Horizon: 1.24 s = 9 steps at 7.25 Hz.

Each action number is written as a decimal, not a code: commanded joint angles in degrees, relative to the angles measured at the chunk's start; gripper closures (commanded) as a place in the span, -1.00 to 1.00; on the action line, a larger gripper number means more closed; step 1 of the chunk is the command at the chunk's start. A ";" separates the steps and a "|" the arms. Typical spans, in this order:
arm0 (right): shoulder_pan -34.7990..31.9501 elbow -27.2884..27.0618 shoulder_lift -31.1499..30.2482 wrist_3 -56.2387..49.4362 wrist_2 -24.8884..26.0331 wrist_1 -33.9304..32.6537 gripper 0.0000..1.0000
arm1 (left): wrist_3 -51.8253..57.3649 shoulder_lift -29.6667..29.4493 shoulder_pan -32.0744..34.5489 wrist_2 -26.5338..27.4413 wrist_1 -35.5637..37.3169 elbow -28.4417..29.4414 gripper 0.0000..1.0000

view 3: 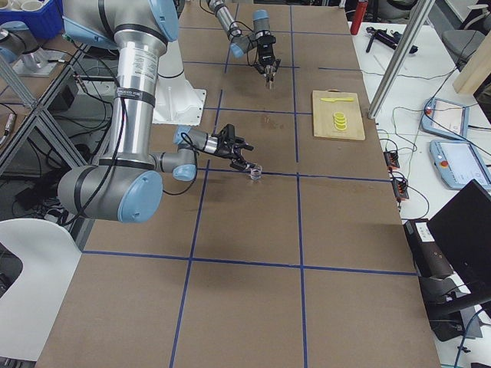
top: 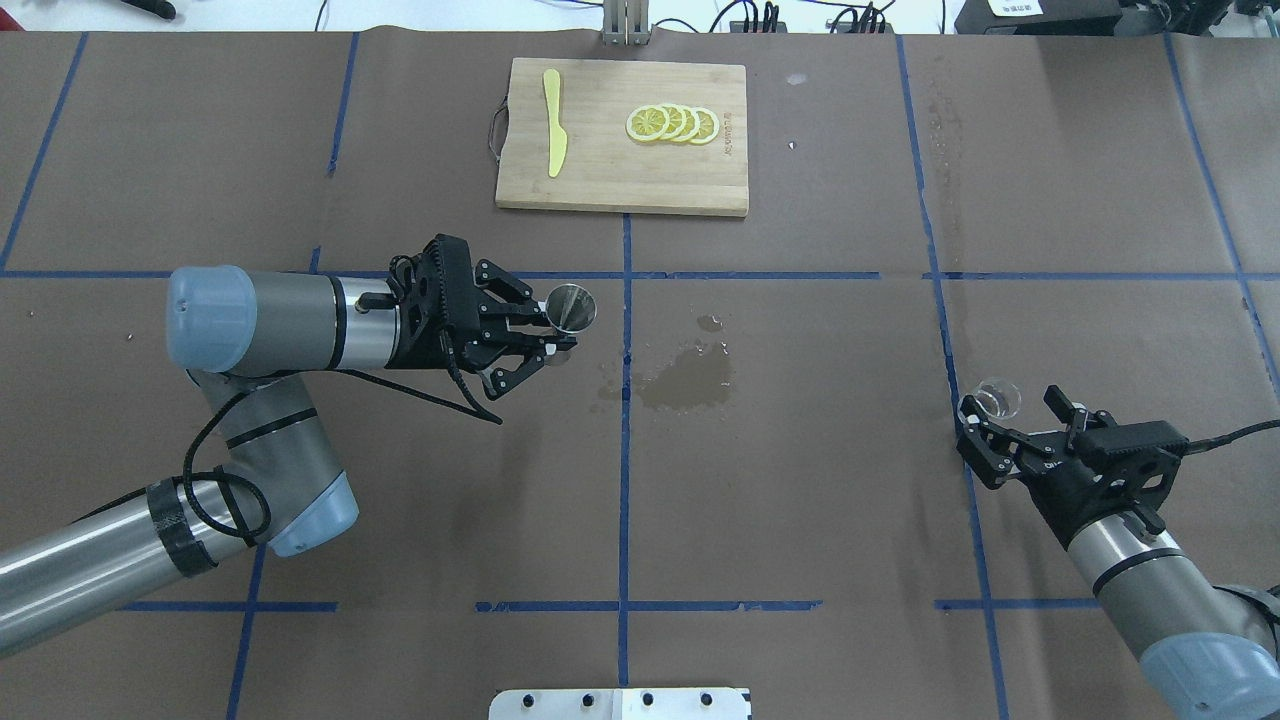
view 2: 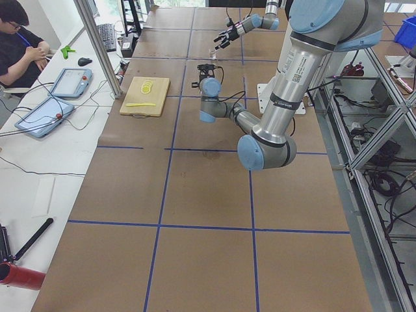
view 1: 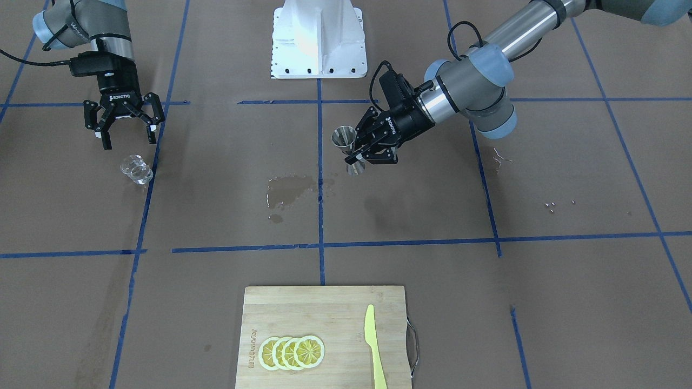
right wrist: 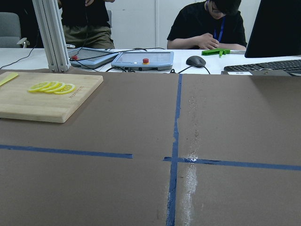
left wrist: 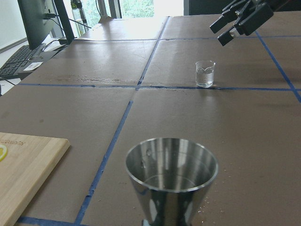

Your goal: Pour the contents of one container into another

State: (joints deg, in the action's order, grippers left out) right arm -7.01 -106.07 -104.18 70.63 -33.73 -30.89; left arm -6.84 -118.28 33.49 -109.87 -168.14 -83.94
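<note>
My left gripper is shut on the narrow waist of the steel jigger, which it holds in the air near the table's middle. The left wrist view shows the jigger's open cup close up. The clear glass stands on a blue tape line on my right side, with a little liquid in it. My right gripper hangs open above and just behind the glass, not touching it. The right wrist view shows neither of them.
A wet patch darkens the paper between the two arms. At the far edge lies a wooden cutting board with lemon slices and a yellow knife. People sit at a desk beyond it.
</note>
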 commanded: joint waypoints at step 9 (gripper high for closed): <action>2.00 16.41 8.20 0.04 9.20 3.20 -0.96 | -0.02 0.07 0.00 0.01 -0.09 -0.09 1.00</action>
State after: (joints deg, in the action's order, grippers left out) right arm -5.02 -91.36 -96.91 70.80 -24.87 -28.04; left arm -6.86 -118.24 33.49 -109.86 -168.15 -83.97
